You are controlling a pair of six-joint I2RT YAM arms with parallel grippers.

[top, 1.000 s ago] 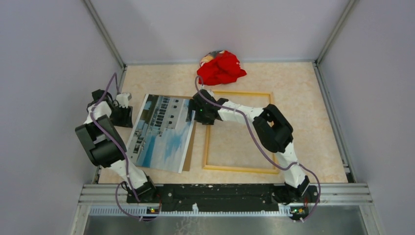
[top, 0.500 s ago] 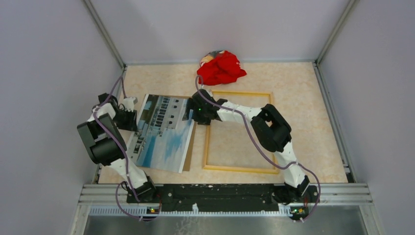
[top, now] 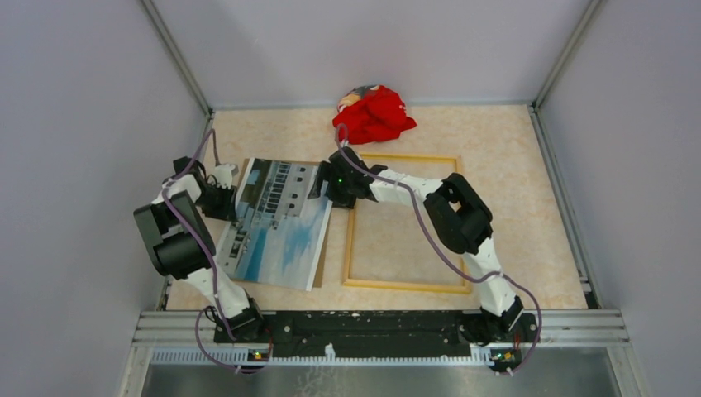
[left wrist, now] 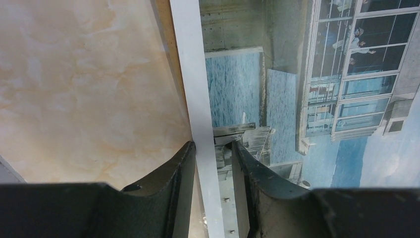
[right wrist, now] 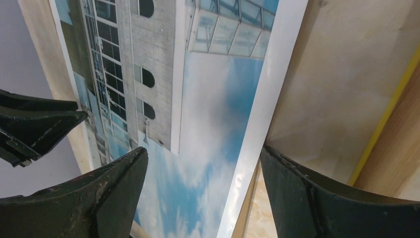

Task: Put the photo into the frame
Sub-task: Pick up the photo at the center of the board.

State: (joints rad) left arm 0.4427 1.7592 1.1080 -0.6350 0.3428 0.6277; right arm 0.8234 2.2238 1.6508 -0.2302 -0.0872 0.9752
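The photo [top: 277,227], a white building under blue sky, lies face up on a brown backing panel [top: 323,248], left of the frame [top: 405,286]. My left gripper [top: 231,195] is at the photo's left edge. In the left wrist view the photo's [left wrist: 297,74] white border runs between the left gripper's [left wrist: 213,144] half-closed jaws, with a gap still showing. My right gripper [top: 324,187] hangs over the photo's upper right edge. In the right wrist view it [right wrist: 203,151] stands wide open, one finger over the photo [right wrist: 208,99], the other over the panel [right wrist: 317,74].
A crumpled red cloth [top: 376,114] lies at the back of the table, just beyond the frame. The frame's yellow edge [right wrist: 389,106] runs close to the panel's right side. Grey walls close in the marbled table [left wrist: 74,74] on three sides.
My left gripper has moved right onto the photo's left edge and narrowed its jaws. The right gripper has shifted slightly toward the back. The photo has slid a little to the right.
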